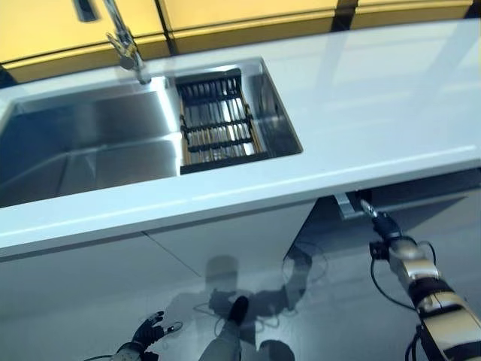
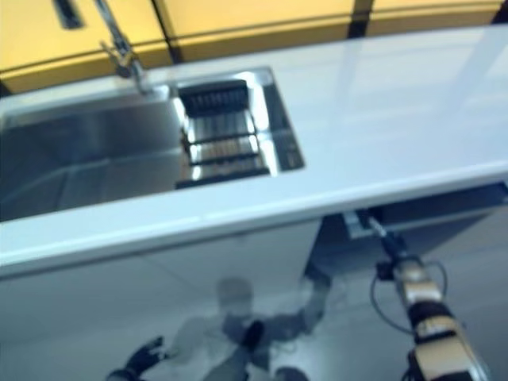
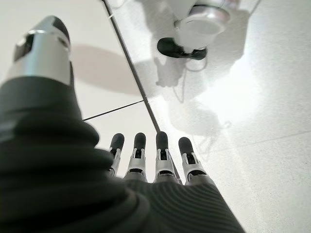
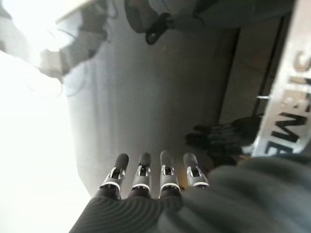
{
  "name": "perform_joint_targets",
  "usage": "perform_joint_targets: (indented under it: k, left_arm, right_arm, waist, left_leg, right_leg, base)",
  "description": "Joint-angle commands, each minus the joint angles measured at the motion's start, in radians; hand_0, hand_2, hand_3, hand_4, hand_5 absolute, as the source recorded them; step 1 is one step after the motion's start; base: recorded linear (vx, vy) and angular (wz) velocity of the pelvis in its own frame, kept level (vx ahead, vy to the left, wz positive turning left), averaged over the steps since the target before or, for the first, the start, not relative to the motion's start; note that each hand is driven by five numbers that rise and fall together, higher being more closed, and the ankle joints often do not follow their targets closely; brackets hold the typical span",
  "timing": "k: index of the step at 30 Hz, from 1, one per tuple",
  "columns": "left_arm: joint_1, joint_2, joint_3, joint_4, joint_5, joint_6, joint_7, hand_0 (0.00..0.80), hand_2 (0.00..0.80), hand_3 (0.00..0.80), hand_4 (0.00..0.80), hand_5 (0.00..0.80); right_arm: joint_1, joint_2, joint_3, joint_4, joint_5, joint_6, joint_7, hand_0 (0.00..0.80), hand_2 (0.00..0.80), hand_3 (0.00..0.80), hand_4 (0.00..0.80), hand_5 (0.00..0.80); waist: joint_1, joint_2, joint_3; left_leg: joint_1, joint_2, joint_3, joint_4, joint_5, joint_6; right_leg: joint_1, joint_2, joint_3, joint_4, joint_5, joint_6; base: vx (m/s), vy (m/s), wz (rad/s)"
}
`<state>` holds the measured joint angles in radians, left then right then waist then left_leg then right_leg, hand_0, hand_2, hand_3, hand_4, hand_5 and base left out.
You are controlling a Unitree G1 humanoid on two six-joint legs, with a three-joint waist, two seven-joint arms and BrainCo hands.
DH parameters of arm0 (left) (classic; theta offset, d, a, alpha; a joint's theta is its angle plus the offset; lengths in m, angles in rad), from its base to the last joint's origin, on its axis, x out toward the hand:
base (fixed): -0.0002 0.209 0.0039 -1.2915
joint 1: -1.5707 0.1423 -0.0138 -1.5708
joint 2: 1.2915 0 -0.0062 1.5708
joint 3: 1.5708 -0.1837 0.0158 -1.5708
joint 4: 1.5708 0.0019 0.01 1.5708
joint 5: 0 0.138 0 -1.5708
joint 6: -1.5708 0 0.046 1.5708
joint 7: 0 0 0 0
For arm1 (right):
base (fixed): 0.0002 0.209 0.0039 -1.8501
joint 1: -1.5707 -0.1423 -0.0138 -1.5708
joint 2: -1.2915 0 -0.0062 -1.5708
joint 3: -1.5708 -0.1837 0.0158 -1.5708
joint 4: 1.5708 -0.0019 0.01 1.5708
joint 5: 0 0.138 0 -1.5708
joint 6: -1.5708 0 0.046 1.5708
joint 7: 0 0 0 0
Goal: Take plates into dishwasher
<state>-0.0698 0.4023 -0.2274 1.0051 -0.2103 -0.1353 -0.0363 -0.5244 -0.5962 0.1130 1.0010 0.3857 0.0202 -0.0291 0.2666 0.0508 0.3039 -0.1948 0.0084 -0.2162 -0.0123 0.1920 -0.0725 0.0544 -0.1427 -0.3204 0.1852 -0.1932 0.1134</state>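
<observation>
No plates show in any view. Under the white counter [image 1: 376, 113] on the right, the dishwasher door [image 1: 347, 204] stands slightly ajar, with a dark gap behind its silver top edge. My right hand [image 1: 378, 220] reaches up to that edge with straight fingers and is open; whether it touches the edge I cannot tell. In the right wrist view its fingers [image 4: 150, 170] point along the dark door front beside the door's silver strip [image 4: 291, 97]. My left hand [image 1: 146, 331] hangs low at the lower left near the floor, its fingers [image 3: 150, 153] relaxed, open and holding nothing.
A steel sink [image 1: 83, 135] is set into the counter, with a tap [image 1: 128, 45] behind it and a black dish rack [image 1: 218, 120] in its right part. White cabinet fronts [image 1: 188, 256] run below the counter. Yellow wall panels [image 1: 248, 15] lie behind.
</observation>
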Motion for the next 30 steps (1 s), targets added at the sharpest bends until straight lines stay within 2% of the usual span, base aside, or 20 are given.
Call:
perform_joint_targets:
  k: [1,7,14,23,30]
  left_arm:
    - [0.003,0.012,0.037,0.038,0.041,-0.007,0.019,0.0,0.0,0.0,0.0,0.0]
    - [0.033,-0.007,0.083,0.055,0.047,-0.022,0.023,0.0,0.0,0.0,0.0,0.0]
    - [0.047,-0.011,0.134,0.084,0.036,-0.028,0.017,0.0,0.0,0.0,0.0,0.0]
    - [0.052,-0.012,0.172,0.095,0.004,-0.021,0.011,0.0,0.0,0.0,0.0,0.0]
    - [0.066,-0.017,0.188,0.111,0.0,-0.024,0.019,0.0,0.0,0.0,0.0,0.0]
  right_arm:
    - [0.099,0.004,-0.056,0.005,0.047,-0.056,-0.004,0.0,0.0,0.0,0.0,0.0]
    - [0.293,0.048,-0.143,0.075,0.009,-0.092,0.026,0.0,0.0,0.0,0.0,0.0]
    - [0.437,0.093,-0.2,0.191,-0.044,-0.122,0.062,0.0,0.0,0.0,0.0,0.0]
    - [0.516,0.096,-0.222,0.244,-0.118,-0.122,0.081,0.0,0.0,0.0,0.0,0.0]
    - [0.542,0.1,-0.227,0.261,-0.14,-0.141,0.106,0.0,0.0,0.0,0.0,0.0]
  waist:
    - [-0.016,-0.054,-0.06]
    - [-0.061,-0.052,-0.114]
    - [-0.122,-0.046,-0.122]
    - [-0.158,-0.048,-0.098]
    - [-0.166,-0.053,-0.09]
  left_leg:
    - [0.006,0.018,0.065,0.031,-0.052,0.016]
    - [0.05,0.049,0.078,0.014,-0.041,-0.005]
    - [0.087,0.088,0.11,0.014,-0.029,-0.032]
    - [0.101,0.119,0.144,0.037,-0.016,-0.049]
    - [0.101,0.126,0.164,0.038,-0.001,-0.056]
  right_leg:
    - [0.032,-0.018,0.06,-0.103,0.16,-0.008]
    - [0.048,0.028,0.077,-0.115,0.155,-0.042]
    - [0.068,0.08,0.127,-0.111,0.144,-0.072]
    - [0.101,0.109,0.174,-0.111,0.141,-0.078]
    - [0.124,0.122,0.202,-0.14,0.156,-0.078]
  base:
    - [-0.1,-0.061,0.13]
    - [-0.079,-0.032,0.03]
    - [-0.104,-0.03,-0.13]
    - [-0.079,-0.029,-0.16]
    - [-0.013,-0.002,-0.06]
